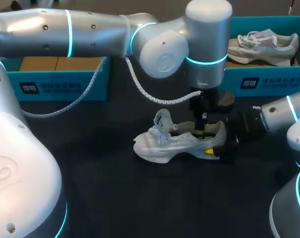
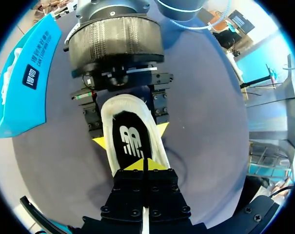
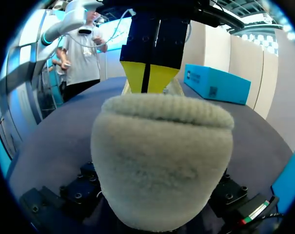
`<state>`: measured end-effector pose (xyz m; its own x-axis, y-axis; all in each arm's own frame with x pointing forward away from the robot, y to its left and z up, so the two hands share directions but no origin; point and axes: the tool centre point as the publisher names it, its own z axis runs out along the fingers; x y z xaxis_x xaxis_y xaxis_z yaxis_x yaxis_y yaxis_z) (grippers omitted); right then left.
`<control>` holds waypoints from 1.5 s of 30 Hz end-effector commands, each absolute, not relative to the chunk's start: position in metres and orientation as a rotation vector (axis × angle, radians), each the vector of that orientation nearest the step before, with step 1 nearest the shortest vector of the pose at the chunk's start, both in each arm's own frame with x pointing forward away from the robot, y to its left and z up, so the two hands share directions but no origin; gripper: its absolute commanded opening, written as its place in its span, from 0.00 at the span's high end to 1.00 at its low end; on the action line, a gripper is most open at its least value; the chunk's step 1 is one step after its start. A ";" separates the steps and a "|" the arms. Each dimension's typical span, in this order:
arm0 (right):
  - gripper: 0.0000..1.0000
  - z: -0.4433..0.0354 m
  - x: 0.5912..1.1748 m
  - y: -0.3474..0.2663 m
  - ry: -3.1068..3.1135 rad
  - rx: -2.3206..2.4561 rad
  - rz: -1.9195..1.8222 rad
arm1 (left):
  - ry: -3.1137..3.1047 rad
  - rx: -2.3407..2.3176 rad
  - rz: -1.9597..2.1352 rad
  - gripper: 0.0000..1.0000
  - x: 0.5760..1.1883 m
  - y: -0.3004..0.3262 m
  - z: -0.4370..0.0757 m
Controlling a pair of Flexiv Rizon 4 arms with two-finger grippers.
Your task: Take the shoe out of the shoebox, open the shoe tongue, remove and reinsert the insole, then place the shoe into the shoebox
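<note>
The shoe [image 1: 174, 144], white, lies on its sole near the middle of the black table [image 1: 115, 198], outside both boxes, with its toe toward my left and its heel toward my right. Its tongue stands up and the laces hang loose at the front. In the left wrist view the black insole [image 2: 130, 151] shows inside the opening of the shoe [image 2: 108, 117].

The right gripper [image 1: 216, 145] is at the heel. In the left wrist view the right gripper [image 2: 131, 136] has one yellow tip on each side of the heel, both touching it, so it grips the shoe there. In the right wrist view the heel of the shoe [image 3: 162, 161] sits between its fingers.

The left gripper [image 1: 203, 130] comes down from above into the opening of the shoe. Its yellow tips [image 2: 143, 165] are pressed together at the insole; I cannot tell if they pinch it. The right wrist view shows the left gripper [image 3: 148, 78] the same, tips together just behind the heel collar.

Behind the shoe, well apart, stand two blue boxes. The left shoebox [image 1: 55, 82] shows its brown floor. The right shoebox [image 1: 259, 82] holds a second shoe [image 1: 264, 45]
</note>
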<state>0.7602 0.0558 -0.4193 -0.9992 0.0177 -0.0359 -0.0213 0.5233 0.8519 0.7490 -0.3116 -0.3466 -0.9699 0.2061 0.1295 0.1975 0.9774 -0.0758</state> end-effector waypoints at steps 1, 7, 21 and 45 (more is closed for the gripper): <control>1.00 -0.424 0.758 0.060 2.709 -0.003 1.509 | -2.985 -0.306 0.088 1.00 0.750 -0.314 -0.347; 1.00 -0.424 0.758 0.060 2.709 -0.003 1.509 | -2.985 -0.306 0.088 1.00 0.750 -0.314 -0.347; 1.00 -0.424 0.758 0.060 2.709 -0.003 1.509 | -2.985 -0.341 0.064 1.00 0.740 -0.314 -0.360; 1.00 -0.424 0.758 0.060 2.709 -0.003 1.509 | -2.911 -0.370 0.033 0.78 0.739 -0.307 -0.390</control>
<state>0.7600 0.0557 -0.4197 -0.9992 0.0179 -0.0360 -0.0213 0.5226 0.8523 0.7410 -0.3081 -0.3871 -0.9480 0.2468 0.2011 0.2421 0.9691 -0.0484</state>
